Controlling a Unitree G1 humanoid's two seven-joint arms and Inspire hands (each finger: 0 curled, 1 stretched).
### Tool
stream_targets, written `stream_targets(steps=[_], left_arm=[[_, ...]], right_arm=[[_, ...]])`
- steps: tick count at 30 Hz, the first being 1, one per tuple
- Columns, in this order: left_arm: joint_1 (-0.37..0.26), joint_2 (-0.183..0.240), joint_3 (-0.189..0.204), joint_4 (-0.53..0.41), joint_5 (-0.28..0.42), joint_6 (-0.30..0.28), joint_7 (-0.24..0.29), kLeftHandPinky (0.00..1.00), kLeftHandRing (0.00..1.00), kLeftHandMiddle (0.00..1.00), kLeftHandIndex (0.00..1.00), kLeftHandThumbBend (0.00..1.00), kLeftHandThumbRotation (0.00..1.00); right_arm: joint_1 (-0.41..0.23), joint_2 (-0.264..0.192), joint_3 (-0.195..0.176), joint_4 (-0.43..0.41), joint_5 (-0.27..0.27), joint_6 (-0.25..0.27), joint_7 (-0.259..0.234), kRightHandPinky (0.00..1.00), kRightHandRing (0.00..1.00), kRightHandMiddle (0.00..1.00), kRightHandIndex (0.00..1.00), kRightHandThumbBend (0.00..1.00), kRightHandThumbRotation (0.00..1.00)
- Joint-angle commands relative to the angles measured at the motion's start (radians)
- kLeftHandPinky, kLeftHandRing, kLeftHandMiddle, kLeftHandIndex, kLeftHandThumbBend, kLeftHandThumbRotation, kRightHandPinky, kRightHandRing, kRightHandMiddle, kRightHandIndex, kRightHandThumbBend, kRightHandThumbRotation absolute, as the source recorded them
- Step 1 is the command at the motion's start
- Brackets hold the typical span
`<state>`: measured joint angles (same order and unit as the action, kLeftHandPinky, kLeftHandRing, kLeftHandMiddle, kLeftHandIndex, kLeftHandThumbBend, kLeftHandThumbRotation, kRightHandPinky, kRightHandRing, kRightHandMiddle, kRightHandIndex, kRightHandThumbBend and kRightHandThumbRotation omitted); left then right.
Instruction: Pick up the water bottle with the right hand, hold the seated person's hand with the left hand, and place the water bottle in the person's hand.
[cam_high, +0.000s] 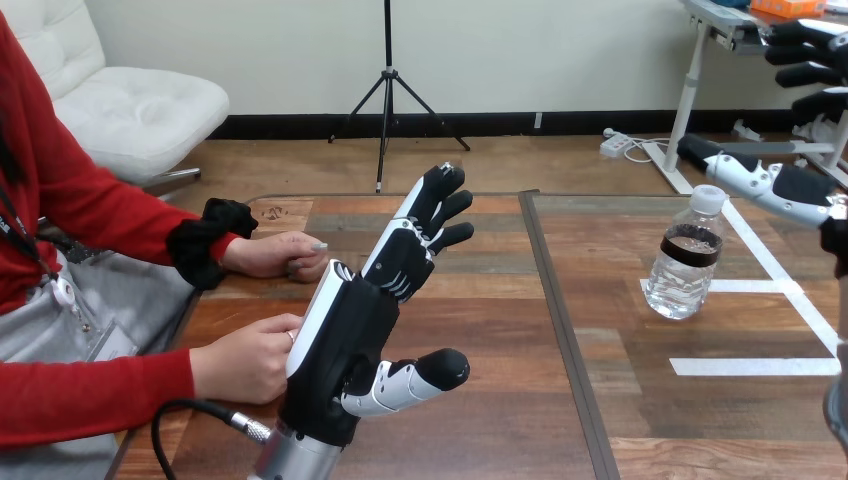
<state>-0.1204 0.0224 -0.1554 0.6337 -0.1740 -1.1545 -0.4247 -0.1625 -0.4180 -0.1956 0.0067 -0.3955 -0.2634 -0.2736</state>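
The clear, white-capped water bottle (685, 262) is seen upright at three o'clock, the right hand (775, 186) spread at two o'clock, the left hand (352, 322) held straight-fingered.

Items shown: one water bottle (686, 262), one wooden table (500, 400), two robot hands (left hand (365, 320), right hand (760, 182)), and two hands of one seated person (the person's farther hand (275, 254), the person's nearer hand (245, 358)).
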Motion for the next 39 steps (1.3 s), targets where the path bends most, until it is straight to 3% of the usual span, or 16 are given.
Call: stream_targets(steps=[1,17,23,39], left_arm=[[-0.032,-0.010,0.013,-0.002,0.013,-0.021,0.011,0.87,0.94,0.97,0.97,0.90,0.72],[-0.023,-0.021,0.010,-0.006,0.020,-0.024,0.012,0.87,0.94,0.97,0.98,0.90,0.72],[-0.019,-0.025,0.006,-0.005,0.015,-0.028,0.008,0.88,0.95,0.97,0.98,0.89,0.71],[-0.013,-0.033,-0.001,0.007,0.005,-0.048,-0.006,0.90,0.95,0.98,0.98,0.87,0.70]], right_arm=[[-0.113,-0.050,0.009,0.056,-0.016,-0.010,0.013,0.60,0.71,0.73,0.74,0.93,0.31],[-0.291,-0.138,0.069,0.329,-0.080,-0.019,0.041,0.61,0.71,0.75,0.78,0.97,0.42],[-0.360,-0.154,0.099,0.433,-0.098,0.012,0.058,0.62,0.74,0.77,0.79,0.99,0.44],[-0.573,-0.198,0.224,0.824,-0.195,-0.007,0.019,0.63,0.80,0.81,0.82,1.00,0.47]])
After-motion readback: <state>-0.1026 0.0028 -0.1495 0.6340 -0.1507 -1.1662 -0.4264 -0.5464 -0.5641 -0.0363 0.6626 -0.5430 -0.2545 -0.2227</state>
